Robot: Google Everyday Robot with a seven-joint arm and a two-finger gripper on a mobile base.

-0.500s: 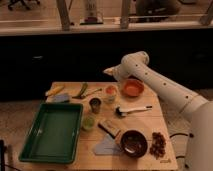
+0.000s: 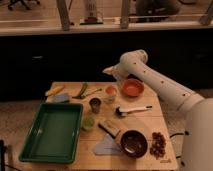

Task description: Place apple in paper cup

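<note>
The paper cup (image 2: 110,95) is pale and stands upright at the middle back of the wooden table (image 2: 145,122), left of the orange bowl (image 2: 132,88). A reddish-orange round thing, apparently the apple (image 2: 110,90), shows in the cup's mouth. My gripper (image 2: 107,71) hangs at the end of the white arm (image 2: 150,75), above the cup and a little behind it, apart from it. The dark metallic cup (image 2: 95,104) stands just front-left of the paper cup. The small green cup (image 2: 88,122) is nearer the front.
A green tray (image 2: 52,131) fills the table's left side. A yellow item (image 2: 54,90), a green vegetable (image 2: 81,90) and a blue sponge (image 2: 61,98) lie at the back left. A white-handled utensil (image 2: 134,109), a dark bowl (image 2: 133,143) and a dark cluster of food (image 2: 159,144) lie to the right and front.
</note>
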